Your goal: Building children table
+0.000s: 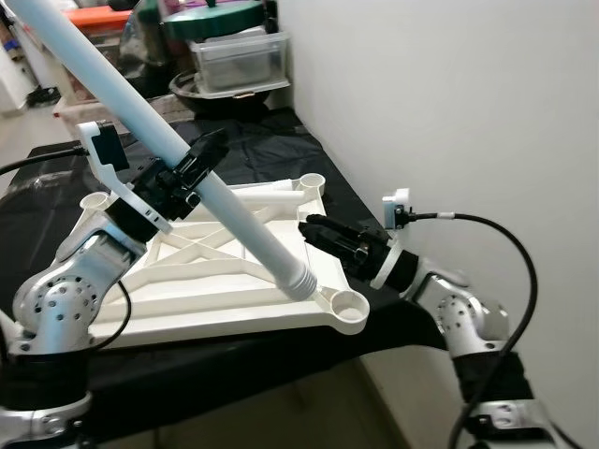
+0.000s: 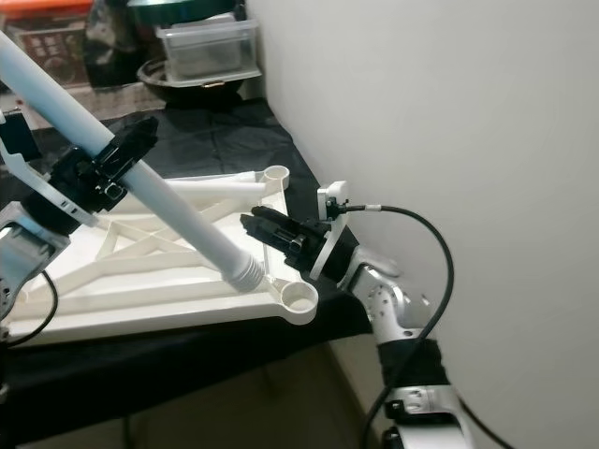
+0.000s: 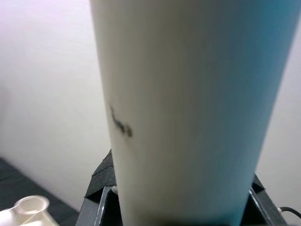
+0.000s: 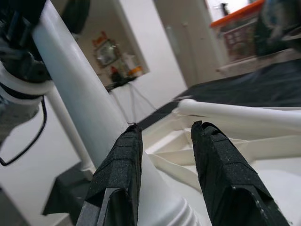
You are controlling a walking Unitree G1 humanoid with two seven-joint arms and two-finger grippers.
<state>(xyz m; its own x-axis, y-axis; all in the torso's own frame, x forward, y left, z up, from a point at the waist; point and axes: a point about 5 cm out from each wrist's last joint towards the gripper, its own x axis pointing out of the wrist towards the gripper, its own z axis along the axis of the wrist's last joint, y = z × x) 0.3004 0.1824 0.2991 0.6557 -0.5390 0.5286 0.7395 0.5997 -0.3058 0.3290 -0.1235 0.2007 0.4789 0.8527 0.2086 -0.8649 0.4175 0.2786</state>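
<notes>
A white children's tabletop [image 1: 239,299] lies upside down on a black-covered surface, with round leg sockets at its corners. My left gripper [image 1: 192,170] is shut on a long white table leg [image 1: 178,150], held slanted. The leg's ribbed lower end [image 1: 301,279] hovers just short of the near right socket [image 1: 353,304]. The leg [image 3: 188,108] looms close in the left wrist view. My right gripper [image 1: 314,229] is open, low over the tabletop's right edge, its fingers [image 4: 117,179] beside the leg's lower end [image 4: 84,108].
A white wall [image 1: 449,94] runs close along the right side. Beyond the tabletop stand a clear plastic box [image 1: 239,61] on a dark bowl and an orange-lidded bin [image 1: 98,19]. A black cable [image 1: 505,271] loops off my right wrist.
</notes>
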